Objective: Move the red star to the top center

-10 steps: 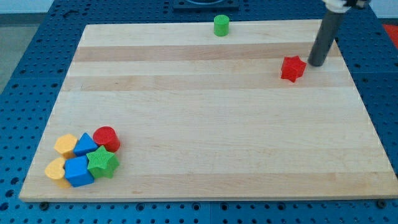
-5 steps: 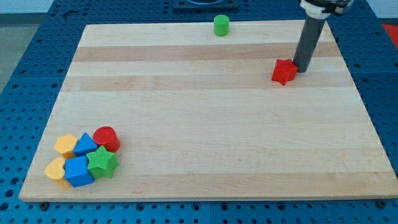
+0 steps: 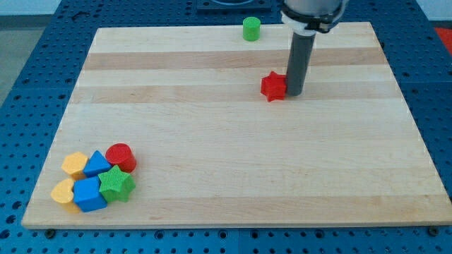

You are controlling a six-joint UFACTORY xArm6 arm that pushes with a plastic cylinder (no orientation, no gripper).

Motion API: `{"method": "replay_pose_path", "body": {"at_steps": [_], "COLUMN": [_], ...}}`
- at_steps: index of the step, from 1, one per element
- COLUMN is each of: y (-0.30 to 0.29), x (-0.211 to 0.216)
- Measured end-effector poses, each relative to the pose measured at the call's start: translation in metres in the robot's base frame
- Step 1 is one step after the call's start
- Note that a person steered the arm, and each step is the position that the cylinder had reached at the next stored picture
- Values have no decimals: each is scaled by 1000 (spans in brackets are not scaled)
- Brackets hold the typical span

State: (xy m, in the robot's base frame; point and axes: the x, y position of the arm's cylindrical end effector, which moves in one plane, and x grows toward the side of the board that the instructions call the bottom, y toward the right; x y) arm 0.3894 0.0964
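The red star (image 3: 273, 87) lies on the wooden board (image 3: 233, 176), right of centre in the upper half. My tip (image 3: 294, 94) touches the star's right side; the dark rod rises from it toward the view's top. A green cylinder (image 3: 251, 29) stands at the board's top edge, near the centre, up and left of the star.
A cluster sits at the board's bottom left: a red cylinder (image 3: 121, 156), a blue triangle (image 3: 97, 164), a green star (image 3: 116, 185), a blue block (image 3: 88, 194), a yellow block (image 3: 74, 164) and a yellow heart (image 3: 63, 191). A blue perforated table (image 3: 28, 85) surrounds the board.
My tip has moved left and slightly down, pushing the red star left from the right side toward the board's centre. The other blocks have not moved.
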Motion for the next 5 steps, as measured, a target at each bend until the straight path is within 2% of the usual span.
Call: {"method": "replay_pose_path", "body": {"at_steps": [2,4,5], "y": [-62,-100,-142], "x": [-3,-36,-30]}}
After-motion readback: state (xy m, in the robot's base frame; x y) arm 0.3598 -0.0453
